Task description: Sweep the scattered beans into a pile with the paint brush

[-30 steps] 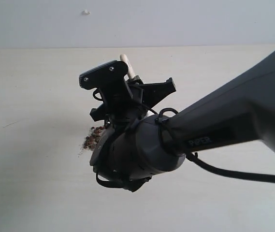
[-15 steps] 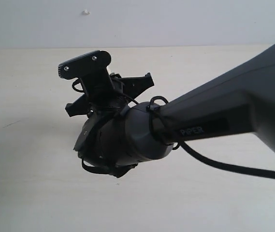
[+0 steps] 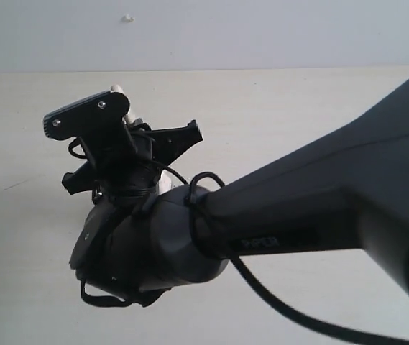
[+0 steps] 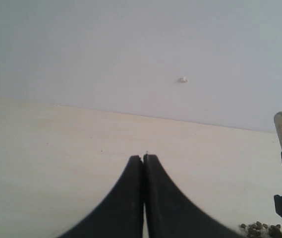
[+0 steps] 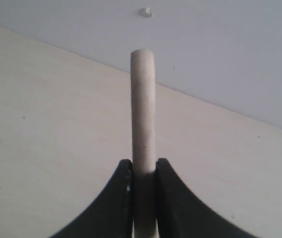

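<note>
**Right arm grips paint brush while left gripper hangs shut**

At left, the left gripper hangs over the pale wooden table, its two dark jaws pressed tight together with nothing between them. Beyond it, a small cluster of the beans, reddish-brown, lies on the table close beside the paint brush. The right gripper pinches the brush's pale wooden handle between its jaws, and the rounded end of the handle stands out past the fingertips. The bristles and ferrule are hidden. In the exterior view the right arm reaches from the right edge across to the left half of the table and covers the beans. Only the handle's tip shows above its wrist. Behind the table stands a light grey wall bearing one small white mark.
</note>
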Tool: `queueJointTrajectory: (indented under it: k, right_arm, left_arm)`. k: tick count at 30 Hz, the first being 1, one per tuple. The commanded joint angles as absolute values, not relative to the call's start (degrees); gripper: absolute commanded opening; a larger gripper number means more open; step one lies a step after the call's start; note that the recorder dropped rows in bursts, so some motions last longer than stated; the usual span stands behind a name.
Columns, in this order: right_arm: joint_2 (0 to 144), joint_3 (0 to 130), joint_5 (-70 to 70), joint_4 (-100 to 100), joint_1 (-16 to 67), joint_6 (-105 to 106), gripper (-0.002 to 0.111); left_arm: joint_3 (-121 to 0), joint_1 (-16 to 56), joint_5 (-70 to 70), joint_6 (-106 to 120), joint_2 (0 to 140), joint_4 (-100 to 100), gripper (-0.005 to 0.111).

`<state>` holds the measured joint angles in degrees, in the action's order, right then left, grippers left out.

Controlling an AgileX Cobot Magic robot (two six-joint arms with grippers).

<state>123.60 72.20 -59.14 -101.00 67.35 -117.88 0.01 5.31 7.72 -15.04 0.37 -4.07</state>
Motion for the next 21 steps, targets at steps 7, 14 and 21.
queueJointTrajectory:
  k: [7,14,21]
  right_arm:
    - [120.82,72.4,-69.76,-99.95,68.59,-112.54,0.0]
    - [116.96,72.4,-69.76,-99.95,68.59,-107.99,0.0]
    - [116.2,72.3,-69.27,-99.95,68.46,-101.39,0.0]
  left_arm:
    - [0.0,5.14,7.69,-14.98,0.0,-3.85,0.0]
    - [0.0,5.14,7.69,-14.98,0.0,-3.85,0.0]
    - [0.0,5.14,7.69,-14.98,0.0,-3.85,0.0]
